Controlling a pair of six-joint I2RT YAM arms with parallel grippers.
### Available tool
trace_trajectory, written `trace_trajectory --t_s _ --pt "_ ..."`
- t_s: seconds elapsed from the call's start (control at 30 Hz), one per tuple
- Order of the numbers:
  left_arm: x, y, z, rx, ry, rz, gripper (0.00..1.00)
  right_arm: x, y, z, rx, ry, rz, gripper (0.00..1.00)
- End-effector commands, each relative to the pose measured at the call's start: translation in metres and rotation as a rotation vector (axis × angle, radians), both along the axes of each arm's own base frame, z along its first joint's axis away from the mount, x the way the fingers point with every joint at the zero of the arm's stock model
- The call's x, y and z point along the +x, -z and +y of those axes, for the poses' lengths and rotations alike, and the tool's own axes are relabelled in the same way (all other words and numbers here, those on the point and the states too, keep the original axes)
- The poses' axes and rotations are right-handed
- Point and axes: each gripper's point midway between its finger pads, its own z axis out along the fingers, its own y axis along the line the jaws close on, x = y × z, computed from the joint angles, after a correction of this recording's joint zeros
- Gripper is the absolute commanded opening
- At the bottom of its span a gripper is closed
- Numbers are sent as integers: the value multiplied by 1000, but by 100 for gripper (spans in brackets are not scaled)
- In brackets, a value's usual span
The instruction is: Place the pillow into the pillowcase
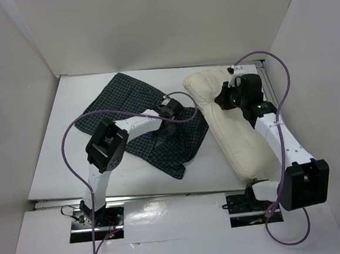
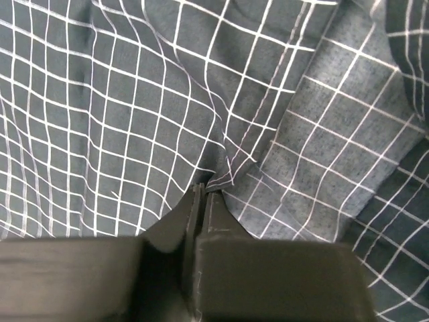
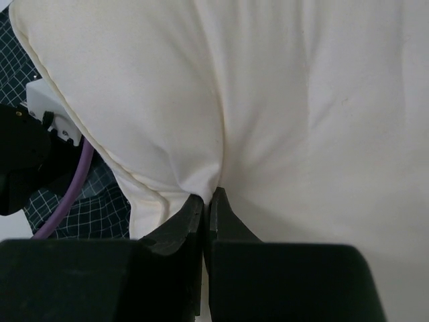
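Left wrist view: the left pincer (image 2: 203,189) is pressed tight together with almost no gap; a small fold of the pillowcase (image 2: 134,100) is pinched between its two dark tips; the cloth bunches into wrinkles right at that spot

Right wrist view: the right pincer (image 3: 208,196) is squeezed tight too; it grips a pinch of the pillow (image 3: 301,100); creases spread out from the grip like rays

Pillowcase cloth: thin and floppy; dark blue-green with thin light lines that make little squares; one flap shows a paler, greyer side

Pillow cloth: plain cream, smooth and puffy; a sewn seam runs along its edge

Where the pillowcase is: crumpled and mostly flat on the white counter (image 1: 60,159), in the middle and a bit to the left

Where the pillow is: on the right side of the counter; long and plump, reaching from the far end toward the near edge; it lies just beside the pillowcase, not inside it

Purple cable (image 3: 64,201): round and shiny; in the right wrist view it runs over the checked cloth next to the pillow's corner
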Motion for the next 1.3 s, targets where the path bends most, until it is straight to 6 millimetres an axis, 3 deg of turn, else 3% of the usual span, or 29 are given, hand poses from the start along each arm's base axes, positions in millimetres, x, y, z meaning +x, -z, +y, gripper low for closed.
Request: trace_trajectory --t_s 0.0,0.07,0.13,0.2,0.23,0.33,0.47,0.53,0.6,0.63,0.8,0.9,1.03,1.1,1.27 --pt "3 -2 0 6 1 -9 0 -2 -38 5 33 -11 -118 0" --pt "7 -9 1 -4 -29 -47 0 -5 -39 5 33 -11 -116 0" --pt "8 -32 7 -26 -65 -113 0 -8 -43 10 39 -31 -124 0" --pt "13 -59 12 -47 -86 -197 0 -18 -46 16 56 -51 -114 0" --pt "12 -81 15 -76 -86 -245 0 -26 -50 24 79 -84 -111 0" --pt "13 -117 14 -148 -91 -321 0 -44 -40 23 76 -90 -51 0" --pt "12 -124 15 -148 -89 -323 0 -70 -12 45 96 -193 61 0" --pt "14 -130 11 -160 -94 -317 0 -87 13 63 83 -256 143 0" --pt "16 -124 13 -132 -110 -306 0 -104 32 77 51 -285 206 0" --pt "15 -120 13 -124 -116 -293 0 -108 42 74 11 -261 232 0" --pt "9 -111 12 -137 -133 -255 0 -131 77 94 -33 -288 348 0" --pt "4 -116 16 -154 -148 -264 0 -126 101 99 -109 -233 385 0" --pt "-4 -121 23 -161 -156 -265 0 -123 116 127 -181 -272 385 0" --pt "-4 -127 25 -163 -161 -281 0 -122 131 125 -236 -238 405 0" --pt "-5 -136 21 -165 -153 -285 0 -125 141 120 -258 -212 425 0"
